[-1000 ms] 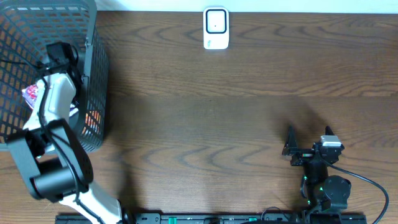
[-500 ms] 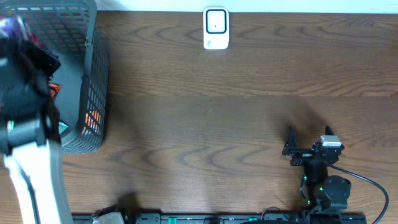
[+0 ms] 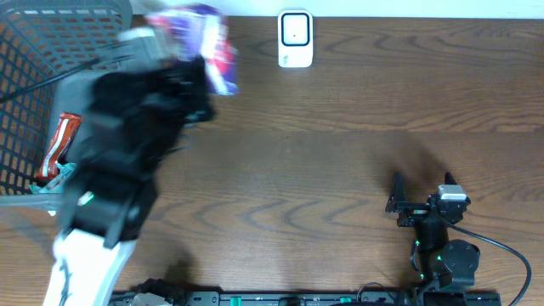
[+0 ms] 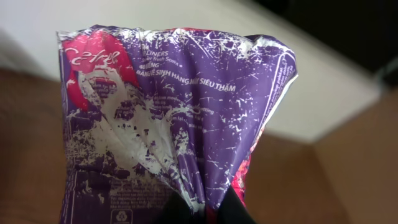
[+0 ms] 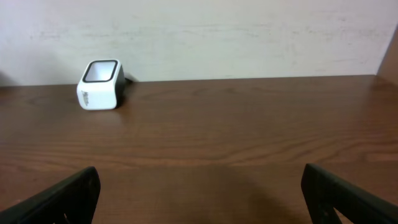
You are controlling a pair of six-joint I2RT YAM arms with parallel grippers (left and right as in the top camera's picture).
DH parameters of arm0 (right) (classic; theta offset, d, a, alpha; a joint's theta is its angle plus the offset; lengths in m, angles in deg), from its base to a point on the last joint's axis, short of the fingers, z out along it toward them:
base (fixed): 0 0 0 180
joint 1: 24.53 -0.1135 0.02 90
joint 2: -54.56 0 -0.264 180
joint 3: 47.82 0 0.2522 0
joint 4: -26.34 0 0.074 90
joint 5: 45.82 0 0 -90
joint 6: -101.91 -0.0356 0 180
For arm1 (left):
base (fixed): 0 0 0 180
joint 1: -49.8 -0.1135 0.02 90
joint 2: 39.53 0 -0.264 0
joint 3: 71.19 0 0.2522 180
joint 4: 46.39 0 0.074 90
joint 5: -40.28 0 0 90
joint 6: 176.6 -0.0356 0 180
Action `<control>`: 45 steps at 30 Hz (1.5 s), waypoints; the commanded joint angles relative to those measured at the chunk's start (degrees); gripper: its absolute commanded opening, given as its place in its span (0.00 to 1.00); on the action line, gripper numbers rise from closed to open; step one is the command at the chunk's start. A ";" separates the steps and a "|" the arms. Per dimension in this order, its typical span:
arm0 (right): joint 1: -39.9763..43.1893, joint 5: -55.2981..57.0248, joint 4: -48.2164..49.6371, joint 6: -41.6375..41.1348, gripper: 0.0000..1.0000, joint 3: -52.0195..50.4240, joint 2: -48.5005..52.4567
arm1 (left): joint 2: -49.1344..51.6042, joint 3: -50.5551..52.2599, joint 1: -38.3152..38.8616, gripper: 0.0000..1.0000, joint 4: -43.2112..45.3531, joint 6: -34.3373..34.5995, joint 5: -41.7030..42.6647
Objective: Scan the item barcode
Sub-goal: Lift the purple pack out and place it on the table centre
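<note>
The basket [image 3: 25,76] at ten o'clock holds a red packet [image 3: 61,140]. The left gripper [image 4: 200,210] clamps a purple packet [image 4: 174,112]. The right gripper [image 3: 422,185] has its fingers apart.

The left gripper [image 3: 189,68] rose out of the wire basket [image 3: 30,51], clamped on a purple liner packet [image 3: 211,44], and swung right toward the scanner [image 3: 295,38].

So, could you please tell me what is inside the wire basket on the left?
A red packet shows inside the basket. The left arm passes over the basket's right side, so anything beneath it is hidden.
</note>
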 commanded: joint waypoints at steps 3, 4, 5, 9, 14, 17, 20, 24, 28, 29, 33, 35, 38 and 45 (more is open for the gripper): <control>-0.85 0.04 -0.28 0.46 0.99 -0.04 -0.24 | 14.25 -0.11 9.90 0.07 -0.46 1.46 -7.45; -0.85 0.04 -0.28 0.46 0.99 -0.04 -0.24 | 16.65 -0.11 10.91 0.07 -0.44 2.08 -7.54; -0.85 0.04 -0.28 0.44 0.99 -0.04 -0.24 | 19.63 -0.11 12.00 0.08 -0.44 2.84 -7.56; -0.85 0.04 -0.28 0.44 0.99 -0.04 -0.24 | 31.47 -0.11 15.23 0.08 -0.39 5.35 -7.69; -0.85 0.04 -0.28 0.46 0.99 -0.04 -0.24 | 39.91 -0.11 17.18 0.45 0.42 5.46 -7.69; -0.85 0.04 -0.28 0.46 0.99 -0.04 -0.24 | 39.82 -0.33 17.05 0.78 0.33 5.22 -7.65; -0.85 0.04 -0.28 0.44 0.99 -0.04 -0.24 | 36.15 -2.05 15.93 0.84 -0.35 1.77 -7.67; -0.85 0.04 -0.28 0.46 0.99 -0.04 -0.24 | 26.77 -4.74 12.63 0.84 -0.02 -5.07 -8.00; -0.85 0.04 -0.28 0.44 0.99 -0.04 -0.24 | 15.54 -6.21 5.70 0.85 0.72 -9.14 -12.81; -0.85 0.04 -0.28 0.44 0.99 -0.04 -0.24 | 13.14 -6.21 3.34 0.85 0.85 -9.90 -14.64; -0.85 0.04 -0.28 0.44 0.99 -0.04 -0.24 | 5.77 -6.19 -10.21 0.85 0.50 -13.92 -23.17; -0.85 0.04 -0.28 0.44 0.99 -0.04 -0.24 | 4.42 -6.19 -18.43 0.85 -0.83 -16.17 -25.35; -0.85 0.04 -0.28 0.46 0.99 -0.04 -0.24 | 5.09 -5.77 -28.92 0.85 -4.57 -17.46 -25.20; -0.85 0.04 -0.28 0.46 0.99 -0.04 -0.24 | 12.39 1.14 -37.27 0.81 -6.97 -16.76 -26.49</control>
